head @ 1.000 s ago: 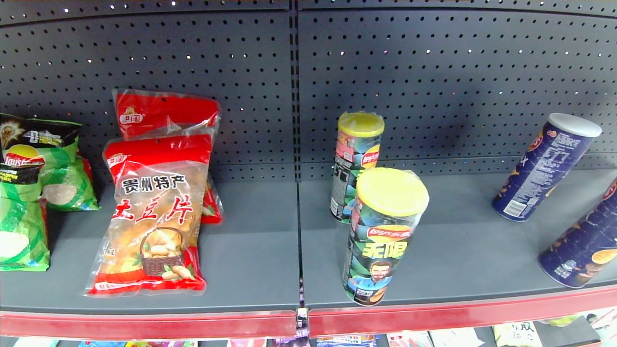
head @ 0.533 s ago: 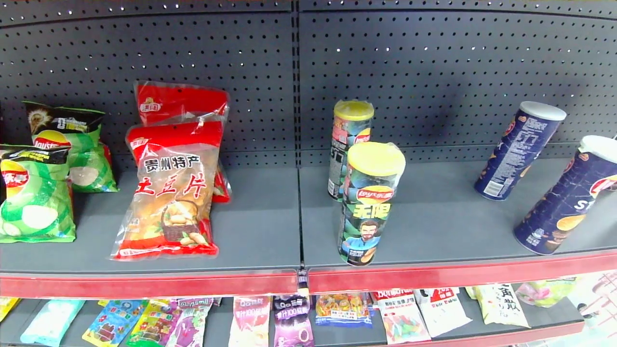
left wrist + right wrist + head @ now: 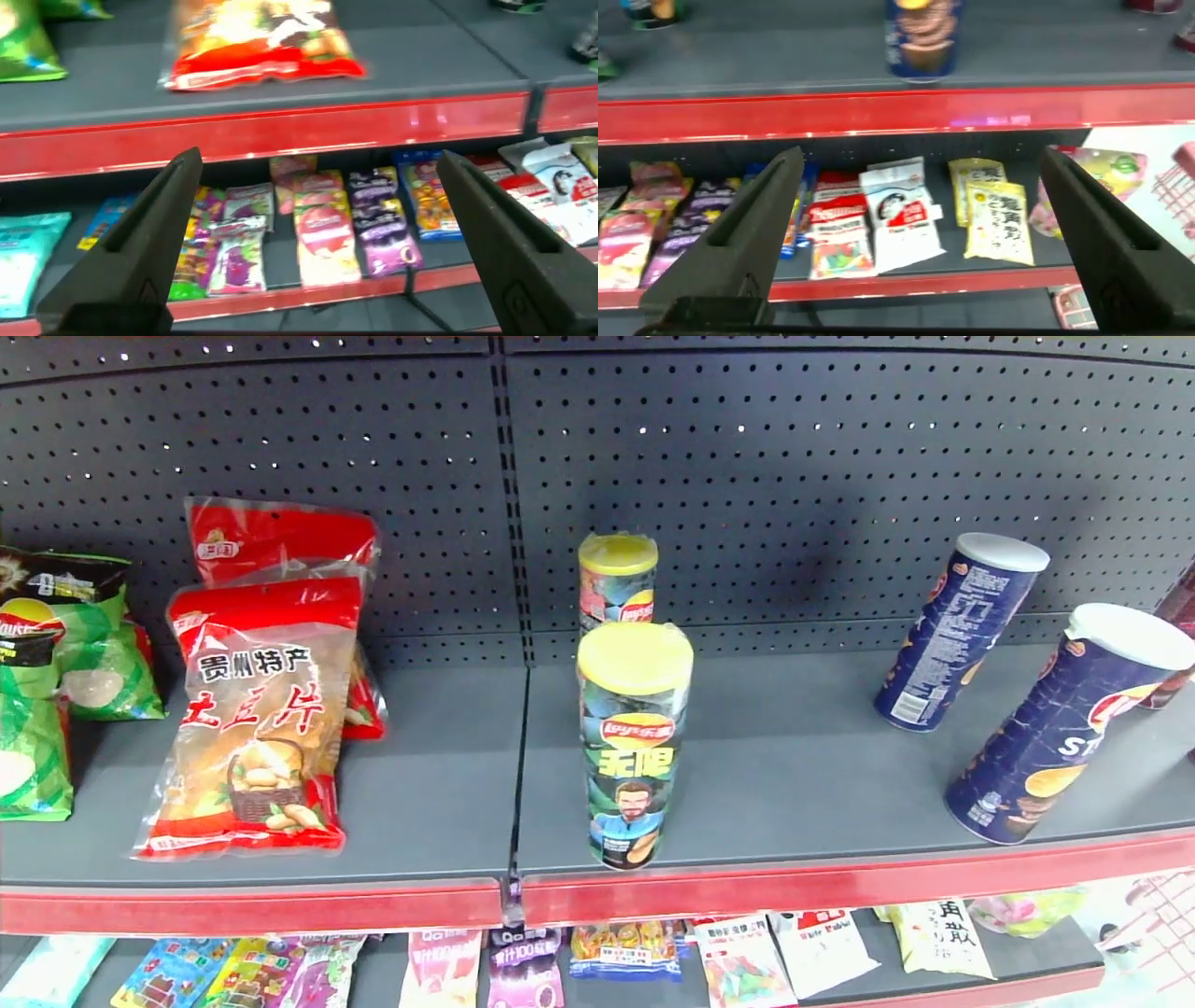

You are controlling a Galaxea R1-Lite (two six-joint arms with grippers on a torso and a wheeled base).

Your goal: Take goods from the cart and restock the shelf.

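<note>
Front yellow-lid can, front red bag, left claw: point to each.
front yellow-lid can (image 3: 635,756), head view, label middle
front red bag (image 3: 247,719), head view, bag's middle
left claw (image 3: 318,163), left wrist view, midway between fingertips

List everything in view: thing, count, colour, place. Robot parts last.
shelf: one, grey with a red front edge, across the head view
green chip bags: two, far left of the shelf
red potato-slice bags: two, left of centre, one behind the other
yellow-lidded cans: two, centre, one behind the other
dark blue cans: two, white lids, right side
small packets: many, mixed colours, lower shelf
left gripper: black, open, before the red edge
right gripper: black, open, before the red edge
</note>
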